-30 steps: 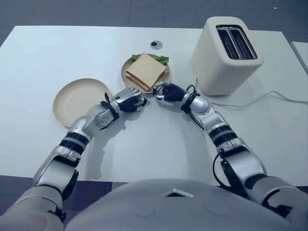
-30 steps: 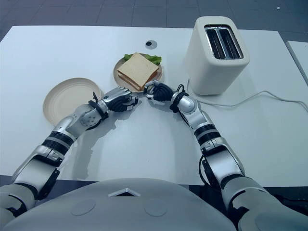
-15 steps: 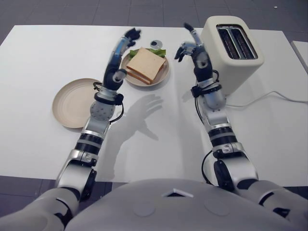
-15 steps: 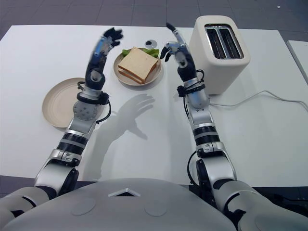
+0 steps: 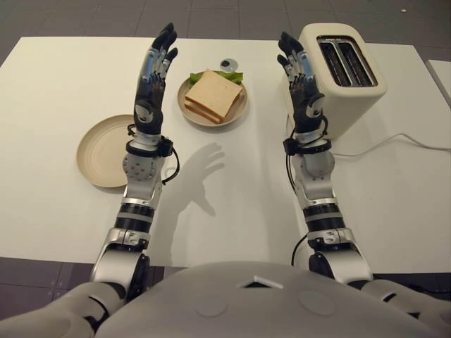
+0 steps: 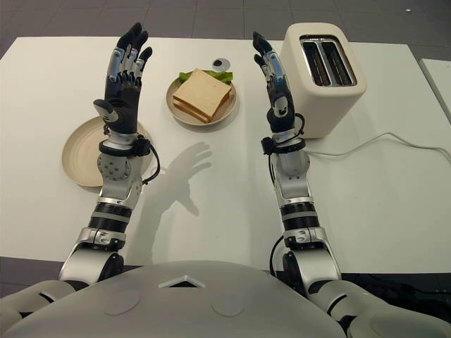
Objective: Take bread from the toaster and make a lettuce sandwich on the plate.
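A sandwich (image 5: pixel 213 94) of two bread slices with green lettuce (image 5: pixel 236 76) sticking out at its far side lies on a small beige plate (image 5: pixel 237 115) at the table's middle back. The white toaster (image 5: pixel 337 81) stands to its right with both slots dark. My left hand (image 5: pixel 153 77) is raised upright, open, left of the sandwich plate and holds nothing. My right hand (image 5: pixel 299 77) is raised upright too, open and empty, between the sandwich plate and the toaster.
A second beige plate (image 5: pixel 104 148) lies bare at the left, behind my left forearm. A small round dark fitting (image 5: pixel 227 65) sits in the tabletop behind the sandwich. The toaster's white cable (image 5: pixel 394 141) runs off to the right.
Both hands have lifted off the table in front of the sandwich plate and uncurled. They now stand upright with fingers straight, palms facing each other. The sandwich and its plate have moved slightly back.
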### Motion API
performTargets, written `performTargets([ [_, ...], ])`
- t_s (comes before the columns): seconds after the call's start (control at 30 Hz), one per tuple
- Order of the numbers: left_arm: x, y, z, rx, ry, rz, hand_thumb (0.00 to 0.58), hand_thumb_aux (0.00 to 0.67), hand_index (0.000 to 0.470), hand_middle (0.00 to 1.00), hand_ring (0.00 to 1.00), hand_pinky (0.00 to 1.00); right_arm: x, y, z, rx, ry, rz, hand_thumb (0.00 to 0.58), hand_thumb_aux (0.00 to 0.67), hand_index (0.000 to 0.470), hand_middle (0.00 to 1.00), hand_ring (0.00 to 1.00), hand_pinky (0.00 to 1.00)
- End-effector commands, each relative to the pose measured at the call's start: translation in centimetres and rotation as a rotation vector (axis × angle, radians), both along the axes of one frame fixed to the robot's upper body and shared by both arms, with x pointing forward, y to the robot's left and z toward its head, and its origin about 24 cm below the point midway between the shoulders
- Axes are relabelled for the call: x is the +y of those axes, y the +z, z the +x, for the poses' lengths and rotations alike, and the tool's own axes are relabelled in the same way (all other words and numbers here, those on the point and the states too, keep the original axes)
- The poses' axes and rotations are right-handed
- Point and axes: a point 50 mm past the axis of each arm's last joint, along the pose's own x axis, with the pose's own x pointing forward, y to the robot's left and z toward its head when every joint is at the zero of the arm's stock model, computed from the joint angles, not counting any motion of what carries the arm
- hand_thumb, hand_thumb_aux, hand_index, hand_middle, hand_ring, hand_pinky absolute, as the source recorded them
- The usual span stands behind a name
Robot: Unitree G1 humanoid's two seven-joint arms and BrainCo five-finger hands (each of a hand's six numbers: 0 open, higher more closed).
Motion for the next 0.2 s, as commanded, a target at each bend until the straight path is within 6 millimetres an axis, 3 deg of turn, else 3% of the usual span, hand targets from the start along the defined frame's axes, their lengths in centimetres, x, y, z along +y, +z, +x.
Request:
performTargets([
  [0.03,-0.13,-0.43,0.09,0.024,0.001,0.021,0.000,0.000,0.000,0.00,0.00,0.00,0.38,-0.12,-0.12,0.002,0.013,-0.010,0.000,0.000,0.000,0.00,0.00,0.00],
  [0.2,-0.31,-0.52,0.10,0.026,-0.002,0.035,0.000,0.000,0.000,0.00,0.00,0.00,0.51,-0.17,-0.21,0.000,0.017,-0.023,0.000,0.000,0.000,0.00,0.00,0.00],
])
